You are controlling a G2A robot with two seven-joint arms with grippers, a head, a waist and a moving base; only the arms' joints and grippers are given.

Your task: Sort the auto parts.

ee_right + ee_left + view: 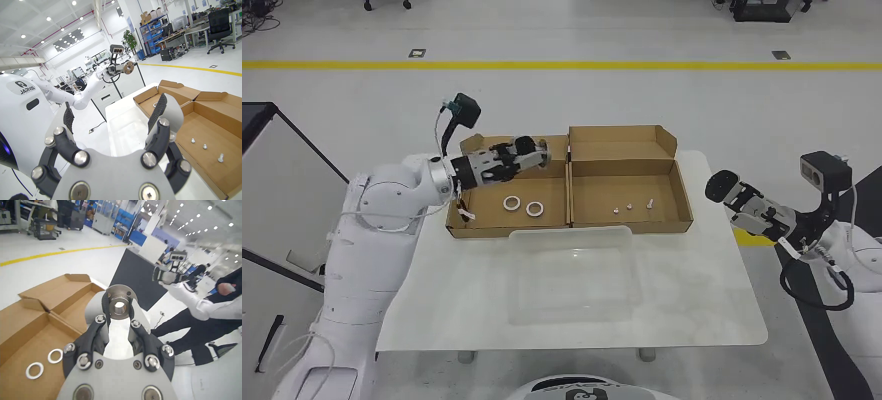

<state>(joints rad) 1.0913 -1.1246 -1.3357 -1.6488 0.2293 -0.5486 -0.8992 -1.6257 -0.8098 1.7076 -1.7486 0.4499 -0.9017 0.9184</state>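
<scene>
Gripping metal flange in left pincer, raised over left cardboard box near worktop's far-left corner. Holding right pincer spread wide beyond worktop's right edge. Inside left box, two washers; inside right box, three bolts.

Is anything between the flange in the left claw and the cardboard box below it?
Nothing visible. The left claw holds the metal flange above the open top of the left cardboard box. Below it, only two washers lie on the box floor, toward the front wall, leaving bare cardboard.
</scene>
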